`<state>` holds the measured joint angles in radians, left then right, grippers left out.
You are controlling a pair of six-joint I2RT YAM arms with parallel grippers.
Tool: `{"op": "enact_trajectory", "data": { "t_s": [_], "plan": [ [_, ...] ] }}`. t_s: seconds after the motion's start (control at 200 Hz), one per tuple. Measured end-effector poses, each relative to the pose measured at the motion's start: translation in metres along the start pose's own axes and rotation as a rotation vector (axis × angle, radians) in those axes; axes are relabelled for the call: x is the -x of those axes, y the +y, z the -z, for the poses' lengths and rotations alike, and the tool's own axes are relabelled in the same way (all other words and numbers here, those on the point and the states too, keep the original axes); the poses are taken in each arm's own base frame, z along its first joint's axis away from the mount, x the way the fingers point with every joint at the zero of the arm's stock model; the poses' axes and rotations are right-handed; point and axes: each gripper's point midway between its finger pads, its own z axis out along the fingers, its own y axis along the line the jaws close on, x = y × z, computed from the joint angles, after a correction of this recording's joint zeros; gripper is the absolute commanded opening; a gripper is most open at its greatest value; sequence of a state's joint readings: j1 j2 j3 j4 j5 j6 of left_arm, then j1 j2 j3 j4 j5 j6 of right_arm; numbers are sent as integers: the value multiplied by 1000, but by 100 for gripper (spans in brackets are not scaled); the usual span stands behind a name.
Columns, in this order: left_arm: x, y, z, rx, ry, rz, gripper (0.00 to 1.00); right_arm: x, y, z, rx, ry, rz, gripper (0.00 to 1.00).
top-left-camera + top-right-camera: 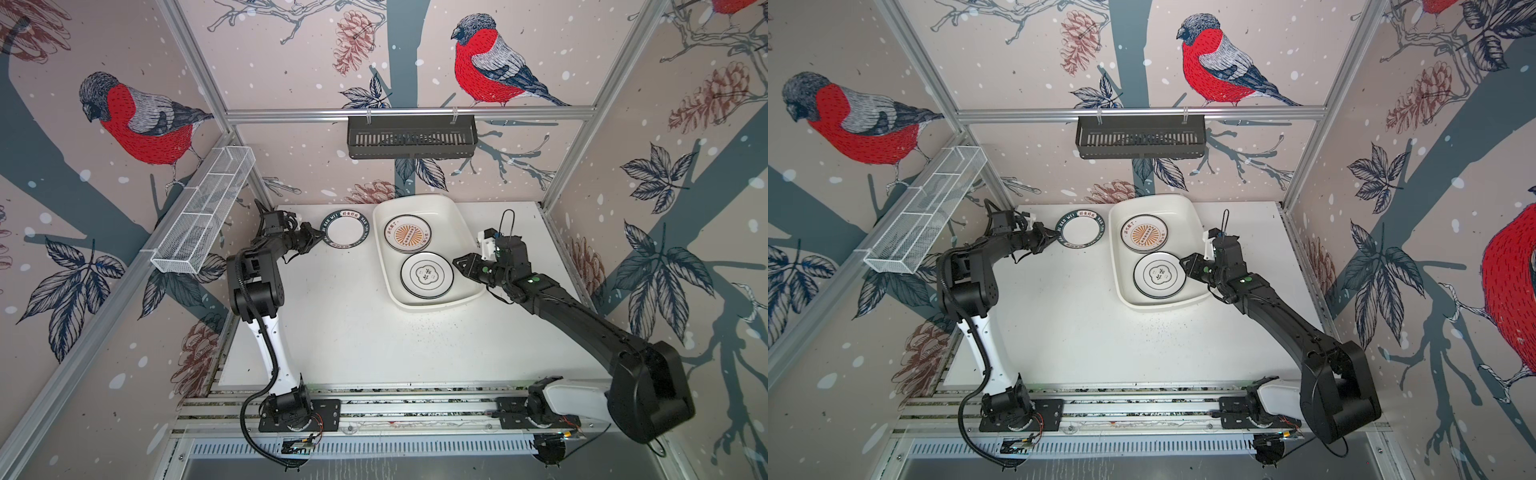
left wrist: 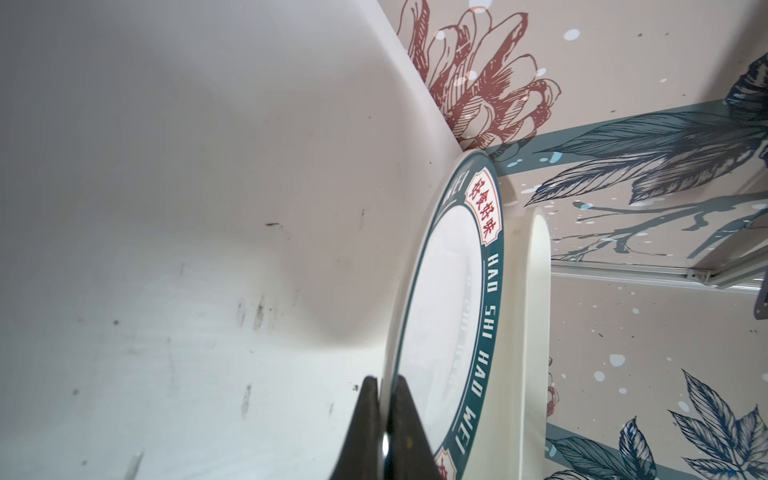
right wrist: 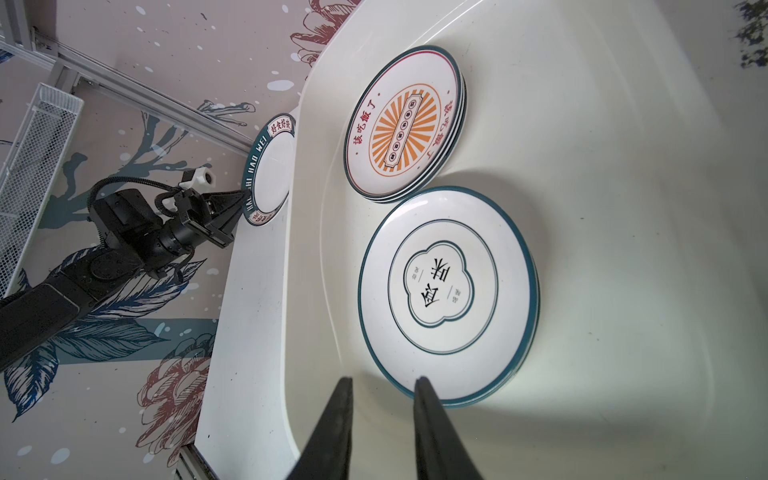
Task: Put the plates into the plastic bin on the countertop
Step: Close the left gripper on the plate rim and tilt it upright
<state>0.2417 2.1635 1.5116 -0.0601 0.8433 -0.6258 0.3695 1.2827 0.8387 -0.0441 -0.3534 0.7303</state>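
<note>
Left of the large white rounded plastic bin (image 1: 415,200), at the far side of the speckled white countertop (image 1: 353,332): round white plate with a dark teal lettered rim (image 1: 346,229), just beside the bin wall and outside it. Pinched at its left edge by the left gripper (image 1: 320,237), fingers (image 2: 365,424) clamped on the rim. Inside the bin: stack topped by an orange sunburst plate (image 1: 407,234), and nearer, stack topped by a black quatrefoil plate (image 1: 427,275). Over the bin's right rim, right gripper (image 1: 456,262), fingers spread, gripping nothing.

teal-rimmed plate (image 2: 444,311) — "HAO SHI HAO WEI", sunburst plate (image 3: 403,124) — perhaps "该吃饭了"
</note>
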Motion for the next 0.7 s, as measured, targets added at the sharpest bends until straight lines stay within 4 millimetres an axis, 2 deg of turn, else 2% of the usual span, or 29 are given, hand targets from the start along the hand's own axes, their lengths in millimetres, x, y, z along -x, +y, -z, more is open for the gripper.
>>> {"op": "enact_trajectory", "data": {
  "t_s": [0.22,0.7],
  "plan": [
    [-3,-13,12,-27,-10,11,0,0,2,1,8,3,1,34],
    [-1,-56,42,-66,-59,-60,0,2,7,1,53,19,-5,46]
  ]
}}
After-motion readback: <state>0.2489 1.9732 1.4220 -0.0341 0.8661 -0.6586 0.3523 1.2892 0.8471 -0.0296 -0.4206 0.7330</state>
